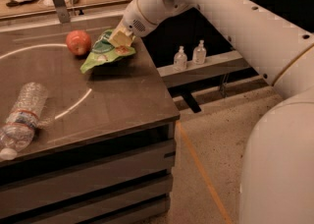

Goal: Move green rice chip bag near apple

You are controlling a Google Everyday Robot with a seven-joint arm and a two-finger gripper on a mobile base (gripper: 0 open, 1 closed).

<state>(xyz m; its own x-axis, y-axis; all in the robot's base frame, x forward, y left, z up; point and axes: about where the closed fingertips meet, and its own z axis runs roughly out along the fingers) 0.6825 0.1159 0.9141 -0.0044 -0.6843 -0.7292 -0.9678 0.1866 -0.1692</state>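
The gripper (120, 37) pinches the green rice chip bag (104, 52) at its one o'clock corner; the apple (78, 42) sits just beside the bag at nine o'clock.

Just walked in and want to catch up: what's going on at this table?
The robot's gripper holds the bag by its upper edge, near the far corner of the table. The bag hangs tilted, close beside the apple. A bottle lies on its side at the table's left edge.
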